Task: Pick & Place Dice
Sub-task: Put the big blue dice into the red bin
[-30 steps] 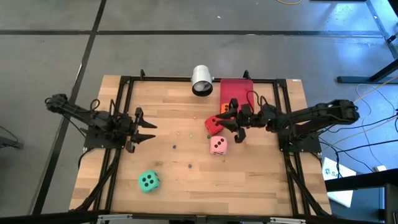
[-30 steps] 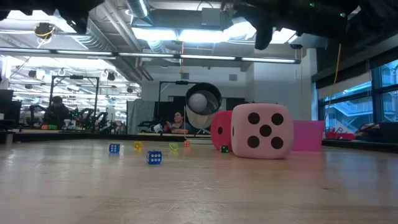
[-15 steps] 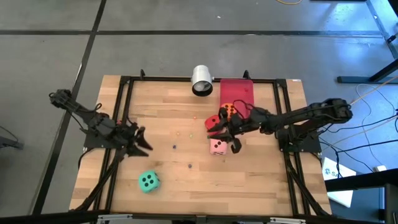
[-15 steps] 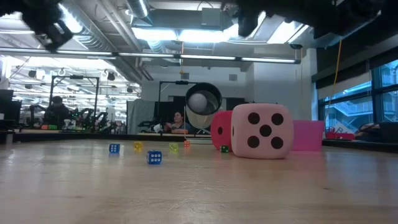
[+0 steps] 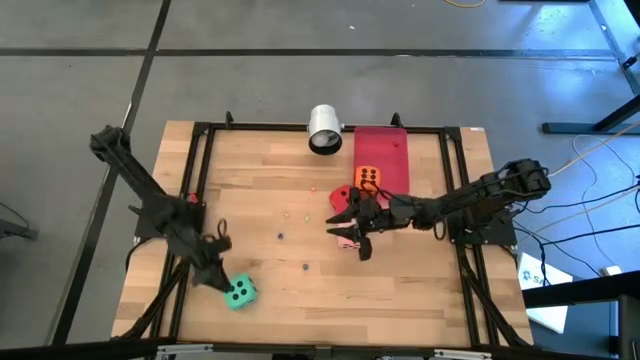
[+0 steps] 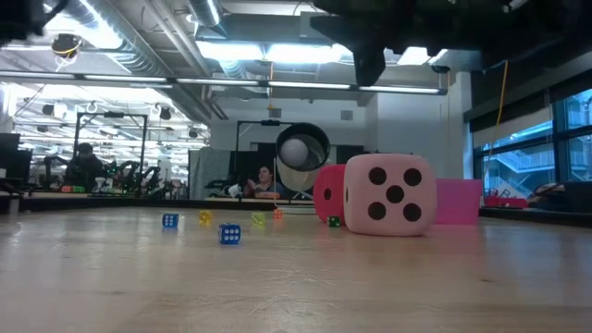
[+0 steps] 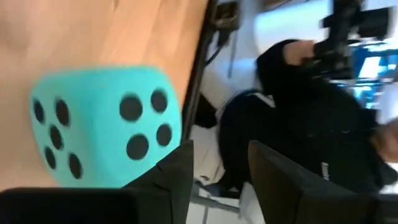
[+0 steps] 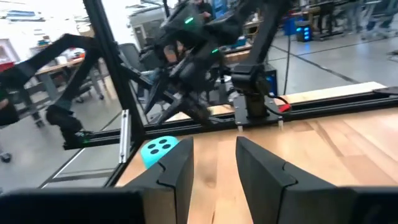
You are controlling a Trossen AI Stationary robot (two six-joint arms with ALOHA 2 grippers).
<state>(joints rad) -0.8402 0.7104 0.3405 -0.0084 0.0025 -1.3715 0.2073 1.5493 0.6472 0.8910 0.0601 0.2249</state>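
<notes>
One die placed, three remaining

Orange die [image 5: 368, 177] lies on red tray [image 5: 392, 145]; red die [image 5: 340, 197], pink die [image 5: 346, 236] at table centre, green die [image 5: 240, 292] at 7 o'clock; left gripper [image 5: 214, 270] and right gripper [image 5: 347, 228] fingers apart, empty

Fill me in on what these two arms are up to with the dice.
Only the left arm is closing in on a die. The left gripper is low beside the green die, fingers open and nothing held. The right gripper is over the pink die, also open and empty. The red die lies just behind the pink one, and the orange die already sits on the red tray near the white cup.
</notes>
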